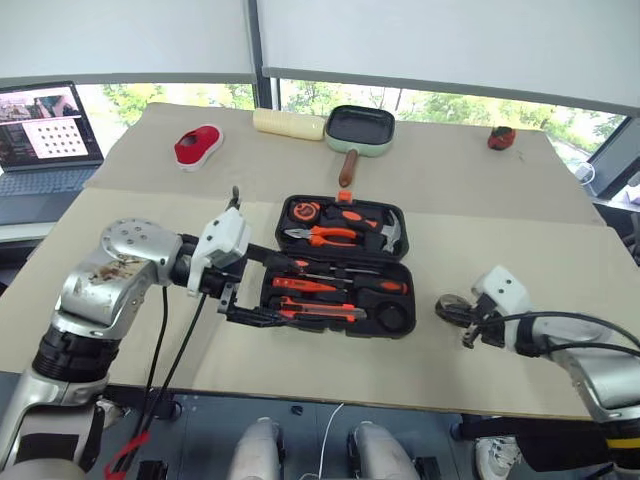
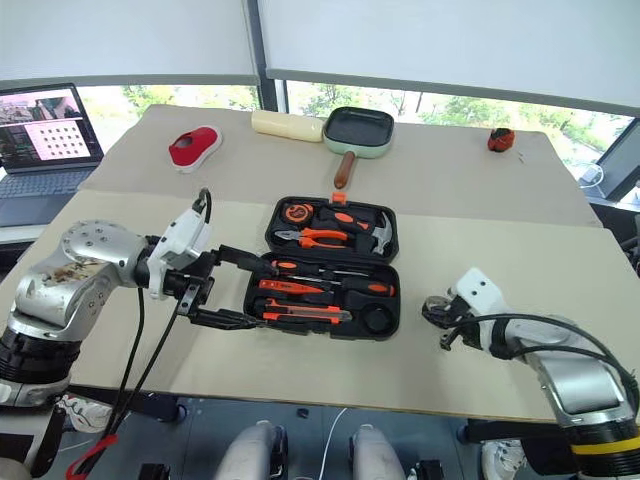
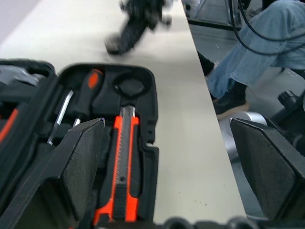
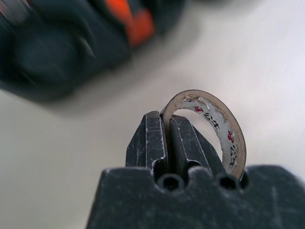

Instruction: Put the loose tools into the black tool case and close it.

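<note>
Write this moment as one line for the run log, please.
right gripper: shut on tape roll, beside case | left gripper: open at case's left edge | black tool case: open, tools seated | lid: not closed

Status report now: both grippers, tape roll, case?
Left gripper open at case edge. Right gripper shut on tape roll, beside case. Case open, round recess unblocked.

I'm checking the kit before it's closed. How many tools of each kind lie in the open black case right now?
Screwdrivers: 3
Utility knife: 1
Pliers: 1
Hammer: 1
Tape measure: 1
Total: 7
The tape roll, in the right gripper, is not counted.
</note>
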Available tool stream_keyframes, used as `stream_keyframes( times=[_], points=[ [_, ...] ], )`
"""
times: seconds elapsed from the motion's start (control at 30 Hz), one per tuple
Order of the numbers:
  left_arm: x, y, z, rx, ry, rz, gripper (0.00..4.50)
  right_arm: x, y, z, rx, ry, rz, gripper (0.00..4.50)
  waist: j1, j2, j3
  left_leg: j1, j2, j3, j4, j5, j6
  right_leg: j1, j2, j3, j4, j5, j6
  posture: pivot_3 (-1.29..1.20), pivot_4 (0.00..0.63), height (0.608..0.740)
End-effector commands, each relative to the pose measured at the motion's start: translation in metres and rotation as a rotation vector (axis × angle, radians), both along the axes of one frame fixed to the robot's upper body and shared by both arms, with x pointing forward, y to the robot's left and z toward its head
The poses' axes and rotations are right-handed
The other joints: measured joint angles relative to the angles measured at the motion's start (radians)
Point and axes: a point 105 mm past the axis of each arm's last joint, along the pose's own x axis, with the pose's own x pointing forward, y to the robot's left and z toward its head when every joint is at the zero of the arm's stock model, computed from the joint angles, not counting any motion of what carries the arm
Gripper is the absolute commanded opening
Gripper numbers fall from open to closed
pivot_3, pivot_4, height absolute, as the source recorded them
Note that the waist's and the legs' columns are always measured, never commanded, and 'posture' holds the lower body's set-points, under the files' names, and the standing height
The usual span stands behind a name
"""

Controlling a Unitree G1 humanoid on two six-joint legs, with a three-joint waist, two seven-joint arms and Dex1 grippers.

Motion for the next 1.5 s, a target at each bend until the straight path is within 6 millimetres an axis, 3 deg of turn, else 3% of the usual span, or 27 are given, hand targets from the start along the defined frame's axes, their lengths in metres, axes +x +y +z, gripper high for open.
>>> stream_keyframes(
  times=[0.03, 0.17, 0.3, 0.57, 0.83, 1.13, 1.5],
  points=[
    [-0.006, 0.000, 0.001, 0.032, -0.054, -0.032, 4.50, -0.019, 0.036, 0.027, 0.047, -0.036, 0.195, 0.05, 0.001, 0.000, 0.000, 0.000, 0.000, 0.000, 0.000, 0.000, 0.000, 0.000, 0.000, 0.000, 0.000, 0.000, 0.000, 0.00, 0.150, 0.740],
    [-0.008, -0.002, -0.001, 0.039, -0.061, -0.039, 4.50, -0.026, 0.061, 0.014, -0.015, -0.031, 0.300, 0.05, 0.006, 0.000, 0.000, 0.000, -0.001, 0.000, -0.001, 0.000, 0.000, 0.000, 0.000, -0.001, -0.001, 0.000, 0.000, 0.00, 0.150, 0.740],
    [-0.008, -0.003, -0.001, 0.038, -0.064, -0.036, 4.50, -0.015, 0.059, -0.004, -0.090, -0.037, 0.258, 0.05, 0.011, -0.001, 0.000, 0.000, -0.001, 0.000, -0.001, 0.000, 0.000, 0.000, -0.001, 0.000, -0.001, 0.000, 0.000, 0.00, 0.150, 0.740],
    [-0.004, -0.002, -0.001, 0.041, -0.072, -0.021, 4.50, -0.015, 0.065, -0.022, -0.123, -0.035, 0.299, 0.05, 0.005, -0.002, 0.000, 0.000, 0.000, 0.001, -0.001, 0.000, 0.000, -0.001, 0.000, 0.000, 0.000, 0.000, 0.000, 0.00, 0.150, 0.740],
    [-0.002, -0.004, -0.001, 0.038, -0.083, -0.020, 4.50, -0.014, 0.068, -0.021, -0.198, -0.093, 0.324, 0.05, -0.001, -0.002, -0.001, 0.005, 0.001, 0.001, -0.001, 0.000, 0.000, 0.002, 0.000, 0.000, 0.000, -0.001, -0.001, 0.00, 0.150, 0.740],
    [-0.001, -0.002, -0.002, 0.039, -0.087, -0.019, 4.50, -0.012, 0.073, 0.018, -0.134, -0.162, 0.307, 0.05, 0.003, -0.002, 0.000, 0.003, 0.000, 0.001, -0.001, 0.000, 0.000, 0.001, 0.000, 0.000, 0.001, -0.001, -0.001, 0.00, 0.150, 0.740],
    [0.003, -0.002, -0.002, 0.040, -0.098, -0.020, 4.50, -0.012, 0.073, -0.003, -0.143, -0.081, 0.286, 0.05, 0.004, -0.003, 0.000, 0.002, 0.000, 0.001, -0.001, 0.000, 0.000, 0.001, 0.000, 0.000, 0.000, -0.001, -0.001, 0.00, 0.150, 0.740]
  ],
)
